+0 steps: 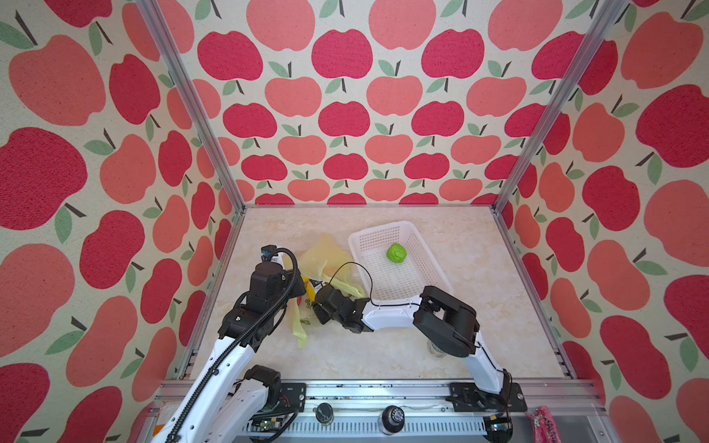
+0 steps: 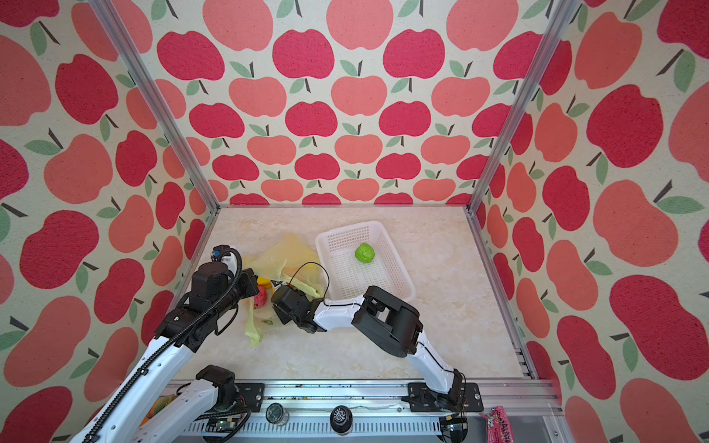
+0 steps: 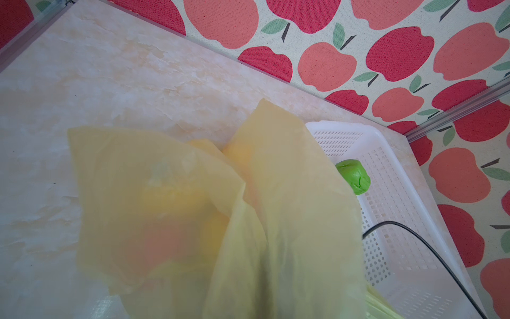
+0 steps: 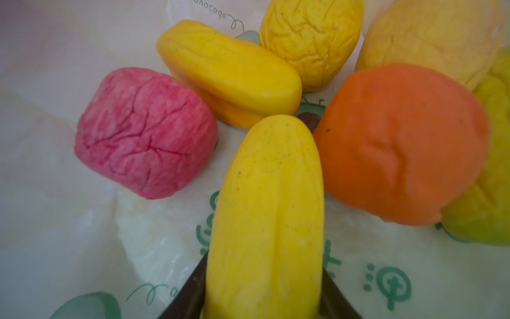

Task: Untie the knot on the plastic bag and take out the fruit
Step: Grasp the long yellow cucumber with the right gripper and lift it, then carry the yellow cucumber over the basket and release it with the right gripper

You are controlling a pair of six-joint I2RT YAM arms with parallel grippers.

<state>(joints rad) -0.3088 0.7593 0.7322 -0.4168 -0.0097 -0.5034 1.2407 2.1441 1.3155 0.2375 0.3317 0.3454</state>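
Note:
The yellow plastic bag (image 1: 326, 256) (image 2: 282, 256) lies left of the basket with its mouth open. Its film (image 3: 289, 207) hangs right in front of the left wrist camera and hides the jaws there. My left gripper (image 1: 302, 289) is shut on the bag's edge and holds it up. Inside lie several fruit: a pink one (image 4: 146, 132), an orange one (image 4: 400, 143) and yellow ones. My right gripper (image 4: 263, 276) reaches in, its dark fingers (image 4: 197, 276) pressed on both sides of a long yellow fruit (image 4: 267, 207). The knot is out of view; a loose handle strip (image 1: 300, 333) trails on the table.
A white mesh basket (image 1: 378, 227) (image 2: 345, 229) (image 3: 345, 125) stands right of the bag with one green fruit (image 1: 396, 253) (image 2: 364, 253) (image 3: 354, 176) in it. The right arm's black cable (image 1: 356, 268) loops over the basket's near corner. Apple-patterned walls and metal posts close in the table.

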